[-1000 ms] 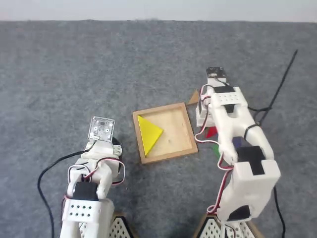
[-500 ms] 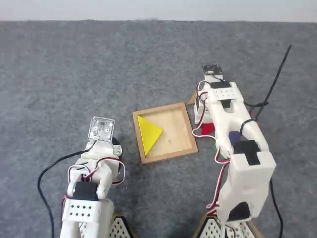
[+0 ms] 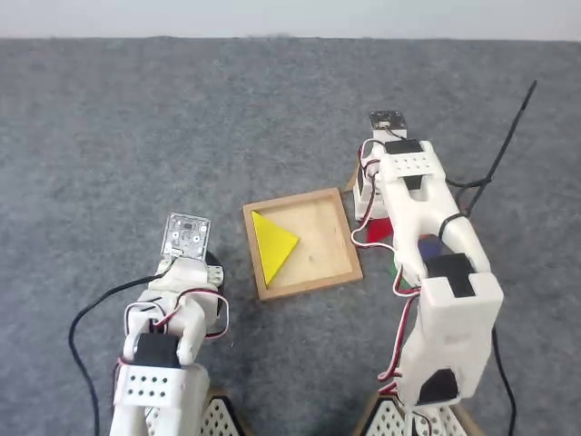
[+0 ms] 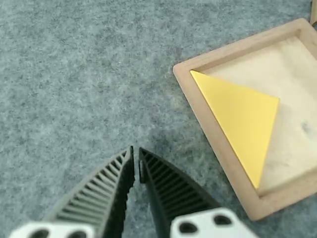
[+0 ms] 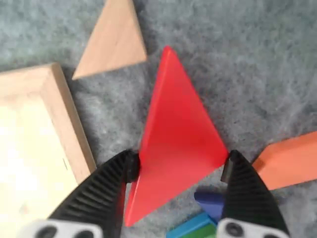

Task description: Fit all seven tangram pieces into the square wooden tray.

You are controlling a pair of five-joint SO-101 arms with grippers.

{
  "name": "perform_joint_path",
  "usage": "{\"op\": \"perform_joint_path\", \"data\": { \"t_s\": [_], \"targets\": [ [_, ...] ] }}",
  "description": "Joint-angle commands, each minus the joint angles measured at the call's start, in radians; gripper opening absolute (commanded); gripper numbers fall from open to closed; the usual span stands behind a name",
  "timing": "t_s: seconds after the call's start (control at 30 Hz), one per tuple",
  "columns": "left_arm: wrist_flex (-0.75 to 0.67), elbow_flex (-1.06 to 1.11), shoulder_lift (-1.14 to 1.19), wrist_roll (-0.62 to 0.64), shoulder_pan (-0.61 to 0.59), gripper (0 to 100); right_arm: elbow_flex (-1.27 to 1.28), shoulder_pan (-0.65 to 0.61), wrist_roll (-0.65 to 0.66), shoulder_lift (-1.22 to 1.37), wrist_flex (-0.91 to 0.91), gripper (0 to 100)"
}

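The right arm [image 3: 427,218] stretches farther toward 11 o'clock, carrying the right gripper [image 5: 179,166] away from its base. The visible patch of the red triangle [image 3: 379,230] shifts the same way beneath it.

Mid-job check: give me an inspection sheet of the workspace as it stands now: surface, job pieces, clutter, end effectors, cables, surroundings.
Surface: grey carpet-like mat, lying flat.
Job's things: the square wooden tray holds one piece, the yellow triangle, set against one side. The red triangle, plain wooden triangle, orange piece, dark blue piece and green piece lie outside it by the right arm.
Clutter: nothing seen.
End effectors: left end effector shut and empty, over the mat beside the tray; right end effector shut on the red triangle.
Cables: black cable loops by the left arm; red and white wires run along the right arm.
Surroundings: pale strip beyond the mat's far edge.
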Motion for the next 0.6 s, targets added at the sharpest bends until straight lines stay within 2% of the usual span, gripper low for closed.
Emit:
{"op": "perform_joint_path", "data": {
  "t_s": [0.0, 0.33, 0.47, 0.57],
  "targets": [
    [0.005, -0.008, -0.014, 0.006, -0.005, 2, 0.005, -0.021, 0.012, -0.170, 0.025, 19.2],
    [0.005, -0.008, -0.014, 0.006, -0.005, 2, 0.226, -0.220, 0.043, -0.414, -0.064, 19.3],
    [0.005, -0.008, -0.014, 0.006, -0.005, 2, 0.229, -0.157, 0.043, -0.407, -0.068, 20.9],
    [0.005, -0.008, -0.014, 0.006, -0.005, 2, 0.224, -0.061, 0.035, -0.380, -0.074, 29.7]
  ]
}}
